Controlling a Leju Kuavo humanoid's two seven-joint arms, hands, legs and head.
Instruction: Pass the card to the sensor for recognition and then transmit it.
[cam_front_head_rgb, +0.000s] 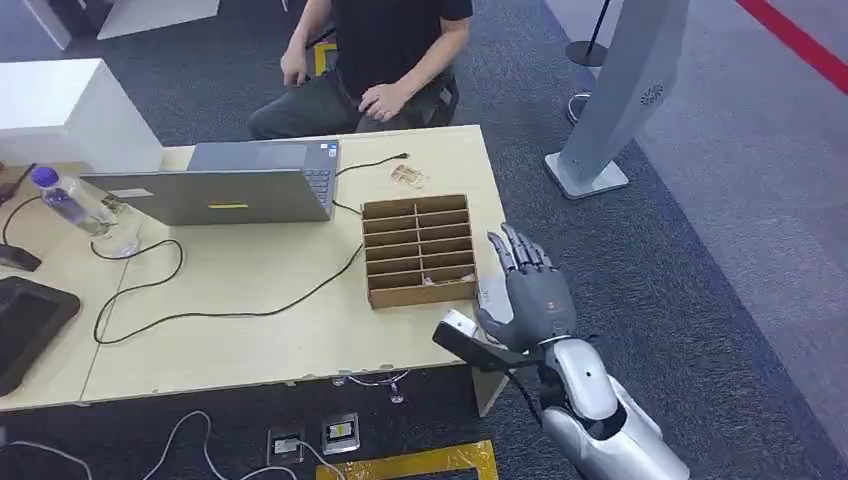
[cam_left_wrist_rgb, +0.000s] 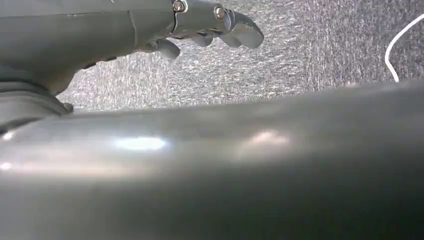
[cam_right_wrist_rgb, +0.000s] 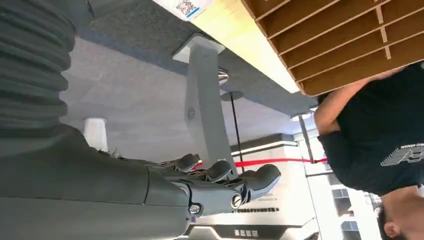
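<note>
Two hands to track, and plenty on the table (cam_front_head_rgb: 250, 330) between them. Starting at the left edge: a black pad (cam_front_head_rgb: 25, 325) hangs over it, and behind that a clear bottle with a purple cap (cam_front_head_rgb: 70, 200) stands upright beside a glass. Cables (cam_front_head_rgb: 200, 300) snake across the middle. An open grey laptop (cam_front_head_rgb: 235, 180) sits along the far edge, and a person in a dark shirt (cam_front_head_rgb: 390, 50) is seated just behind it. Moving right, a cardboard divider tray (cam_front_head_rgb: 418, 250) sits near the right edge, with something pale in one of its front slots, possibly the card, though it's too small to be sure. Just off the table's front right corner, the right hand (cam_front_head_rgb: 525, 290) hovers with fingers straight and spread, holding nothing. On the floor to the far right stands a grey sensor pillar (cam_front_head_rgb: 620, 90). Over in the left wrist view, the left hand (cam_left_wrist_rgb: 210, 25) hangs above grey carpet, fingers loosely bent and apart, nothing in them.
</note>
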